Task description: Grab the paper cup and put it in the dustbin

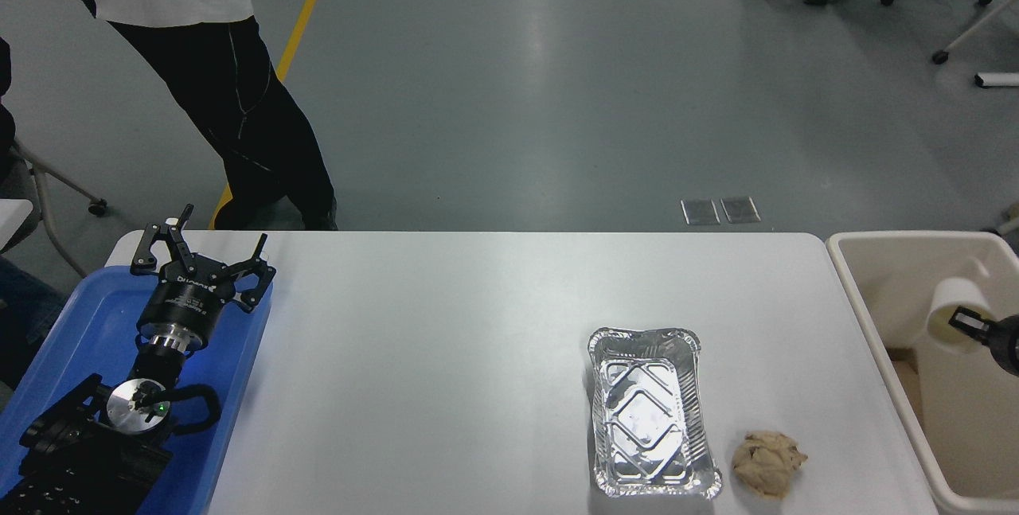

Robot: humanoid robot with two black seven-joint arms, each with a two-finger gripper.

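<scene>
The white paper cup (951, 310) is tipped on its side, cream mouth facing toward me, inside the opening of the cream dustbin (907, 237) at the table's right end. My right gripper (965, 319) reaches in from the right edge and is shut on the cup's rim; only its tip shows. My left gripper (201, 251) rests open over the blue tray (76, 324) at the lower left, far from the cup.
A silver foil tray (649, 411) and a crumpled tan paper wad (767, 462) lie on the white table (438, 356) near the bin. A person stands at the far left side. Another person's legs show at the top right, beside chairs.
</scene>
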